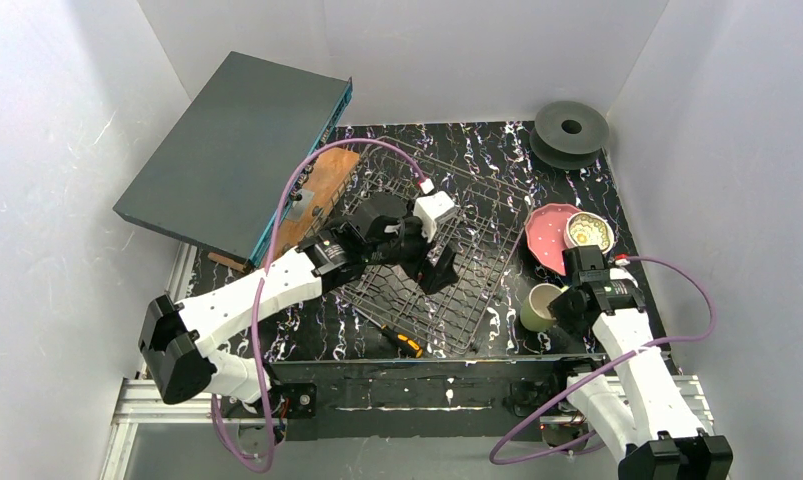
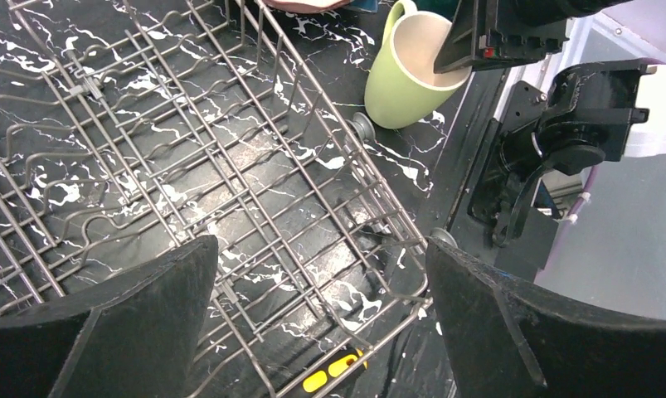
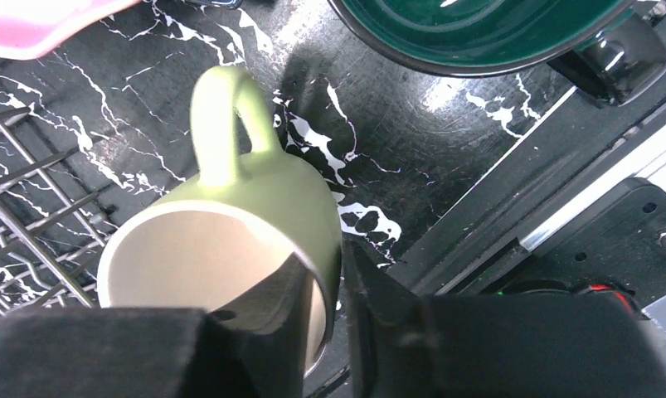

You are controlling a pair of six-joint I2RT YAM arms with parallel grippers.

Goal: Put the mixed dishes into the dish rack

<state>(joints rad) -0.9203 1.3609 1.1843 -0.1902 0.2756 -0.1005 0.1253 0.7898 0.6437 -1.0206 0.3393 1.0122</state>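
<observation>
The pale yellow-green mug [image 3: 255, 199] stands on the black marbled table just right of the dish rack [image 1: 477, 215], handle pointing away from me. My right gripper [image 3: 333, 282] pinches its near wall, one finger inside the cup and one outside. The mug [image 1: 541, 306] also shows in the top view. A dark green mug [image 3: 478, 33] sits just beyond it. The pink scalloped plate [image 1: 547, 238] leans by the white bowl [image 1: 589, 232]. My left gripper [image 2: 321, 282] hangs wide open over the middle of the rack, with nothing between its fingers.
A yellow-and-black screwdriver [image 1: 402, 340] lies at the rack's front edge. A black spool [image 1: 571, 128] sits at the back right. The big grey box [image 1: 232, 150] leans at the back left over a wooden board [image 1: 322, 185]. White walls close in on both sides.
</observation>
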